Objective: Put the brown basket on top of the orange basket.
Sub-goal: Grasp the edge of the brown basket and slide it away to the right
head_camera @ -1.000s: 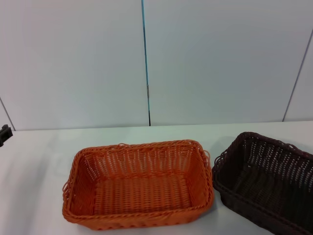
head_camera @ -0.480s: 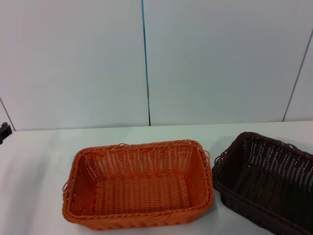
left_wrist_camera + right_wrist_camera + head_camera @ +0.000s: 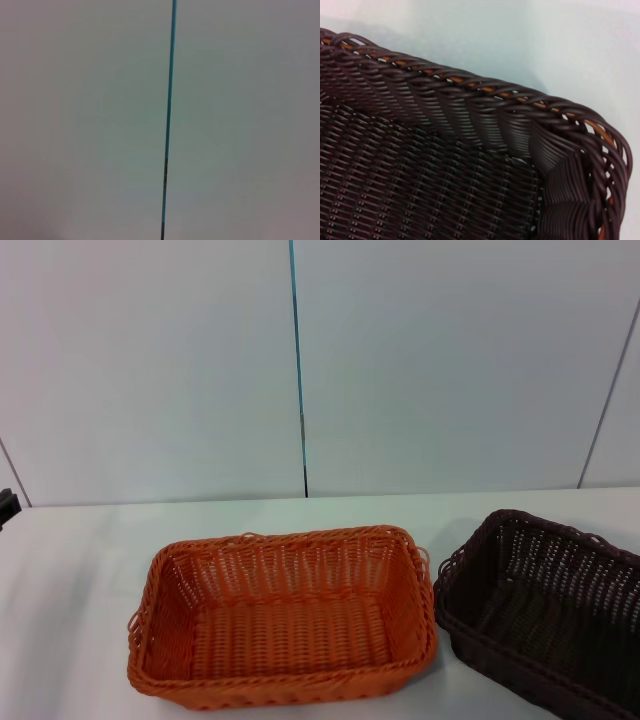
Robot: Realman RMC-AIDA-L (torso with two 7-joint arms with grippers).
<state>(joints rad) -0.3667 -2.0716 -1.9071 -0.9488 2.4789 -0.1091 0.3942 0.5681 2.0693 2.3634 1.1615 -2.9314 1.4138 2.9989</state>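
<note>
The orange basket [image 3: 283, 616] is sitting on the white tabletop [image 3: 80, 570]. The brown basket [image 3: 545, 608] is lying just beside it at three o'clock, touching it. Neither pincer is showing, so I cannot tell their state.

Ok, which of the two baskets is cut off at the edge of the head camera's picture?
The brown basket, on the robot's right; the orange basket beside it shows whole.
</note>
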